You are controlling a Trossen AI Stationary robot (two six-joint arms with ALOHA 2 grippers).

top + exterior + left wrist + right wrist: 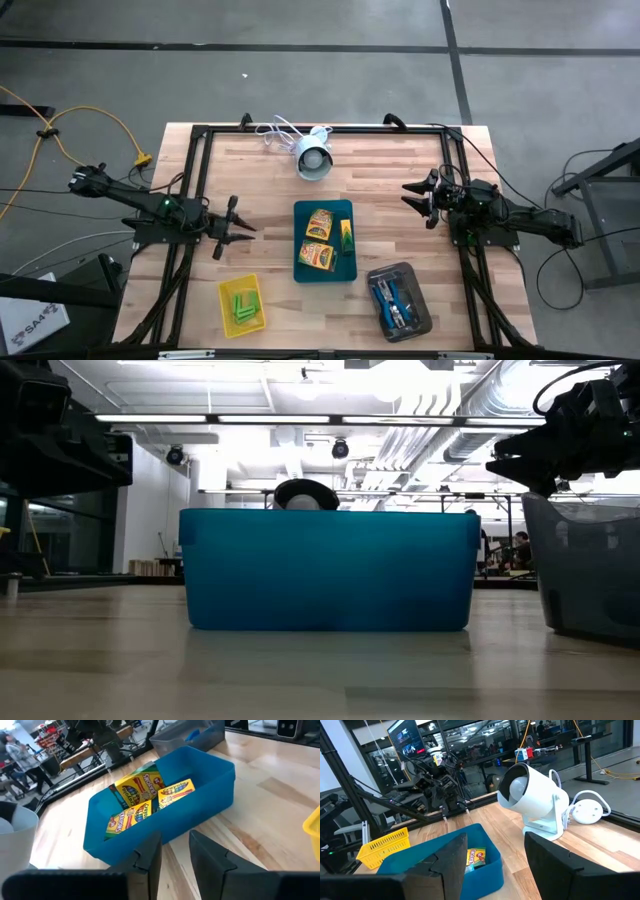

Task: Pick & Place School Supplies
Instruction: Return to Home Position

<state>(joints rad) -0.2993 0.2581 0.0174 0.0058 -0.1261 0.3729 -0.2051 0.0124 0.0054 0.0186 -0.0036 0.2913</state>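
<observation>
Job as a whole: sorting looks finished, nothing loose on the bench; the step in hand reads as both arms going to home.
Bench (400, 180): wood top, three trays toward the near edge, black frame rails down both sides.
Teal tray (325, 570): mid-bench, between the two hands.
Grey tray (590, 570): near right.
Yellow tray (228, 292): near left.
White round device (313, 158): far middle, cable coiled beside it; the right arm should retreat wide of that cable.
Left hand (243, 230): over the left of the bench, pointing at the teal tray, fingers parted, nothing held. Best pulled straight back, level, well clear of the yellow tray's wall and the rail.
Right hand (410, 195): raised over the right of the bench, released and empty. Keep it high past the grey tray's rim.
Crayon boxes (135, 787): inside the teal tray.
Blue-handled scissors (388, 295): in the grey tray.
Green erasers (241, 303): clustered in the yellow tray.
</observation>
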